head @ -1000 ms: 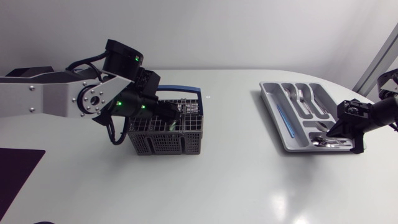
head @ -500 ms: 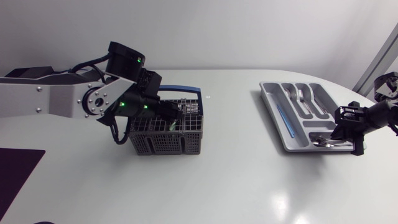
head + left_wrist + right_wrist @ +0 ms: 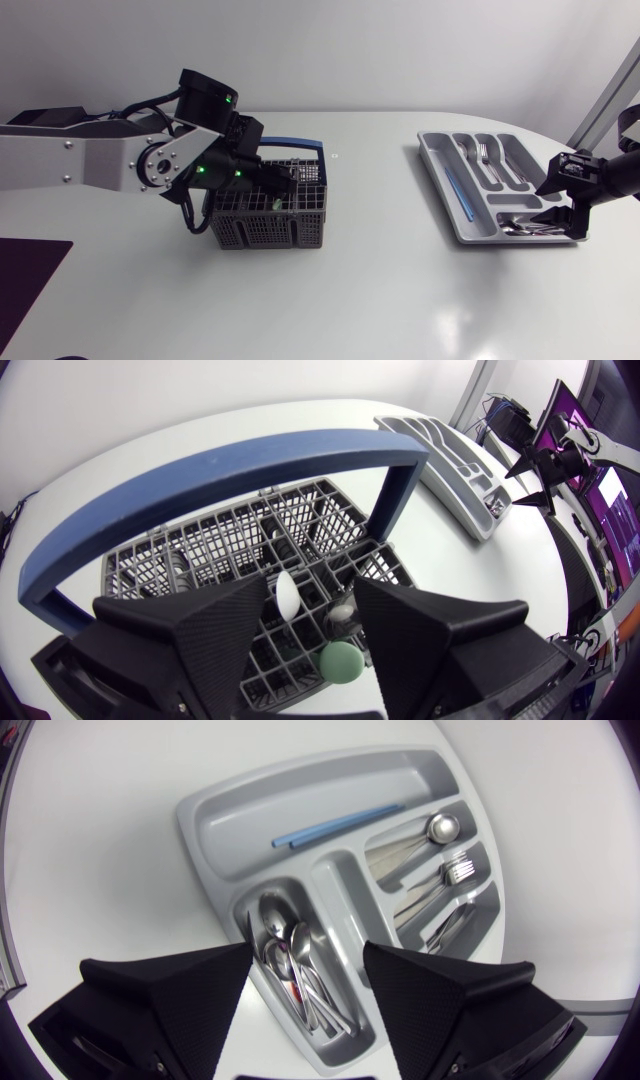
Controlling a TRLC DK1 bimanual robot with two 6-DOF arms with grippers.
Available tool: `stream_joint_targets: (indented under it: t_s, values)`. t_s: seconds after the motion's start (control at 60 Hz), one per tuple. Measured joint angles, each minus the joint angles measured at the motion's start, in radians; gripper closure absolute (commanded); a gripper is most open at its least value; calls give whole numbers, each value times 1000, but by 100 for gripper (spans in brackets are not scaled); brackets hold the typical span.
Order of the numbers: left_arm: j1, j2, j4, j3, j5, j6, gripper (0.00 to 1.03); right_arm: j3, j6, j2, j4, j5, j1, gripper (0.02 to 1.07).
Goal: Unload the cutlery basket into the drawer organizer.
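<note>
cutlery basket [image 3: 268,212] of dark grey plastic mesh, with a blue arched handle [image 3: 292,146], stands on the white table [image 3: 350,300] at its left half, well apart from the light grey plastic drawer organizer [image 3: 440,165] at the right. left gripper [image 3: 280,180] hangs over the basket's open top, its fingers spread moderately apart and clamped on nothing; in the left wrist view a white oval utensil tip [image 3: 288,596] and a green rounded utensil tip [image 3: 342,661] stick up from the basket's cells in the gap between the fingers, and the handle arches across ahead of them. whether either finger touches a tip cannot be told. right gripper [image 3: 562,205] hovers over the organizer's near right corner with fingers spread wide and nothing between them; under it, a cluster of metal spoons [image 3: 290,952] lies in the short compartment. two thin light blue sticks lie in the long compartment, and metal forks [image 3: 455,870] lie in the narrow side slots.
</note>
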Motion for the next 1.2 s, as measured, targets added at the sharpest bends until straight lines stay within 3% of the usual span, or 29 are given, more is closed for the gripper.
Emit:
stream_joint_targets:
  t_s: [0.133, 0.267, 0.567, 0.85, 0.9, 1.067, 1.2]
  values:
    - [0, 8, 8, 0, -3, -7, 44, -21, 58, -65, -42, -65, 32, 14]
    - [16, 9, 21, 0, -3, -25, 57, -88, 101, -149, -56, -99, 81, 14]
    - [54, 14, 23, 0, 29, -52, 76, -196, 163, -292, -59, -103, 197, 14]
    - [54, 17, -12, 0, 63, -55, 79, -227, 178, -322, -58, -103, 209, 14]
    - [54, 17, -13, 0, 64, -55, 86, -234, 178, -326, -58, -103, 212, 14]
    - [54, 17, -32, 0, 65, -55, 88, -235, 178, -342, -58, -103, 218, 14]
    - [54, 17, -38, 0, 68, -55, 98, -235, 178, -348, -58, -102, 218, 14]
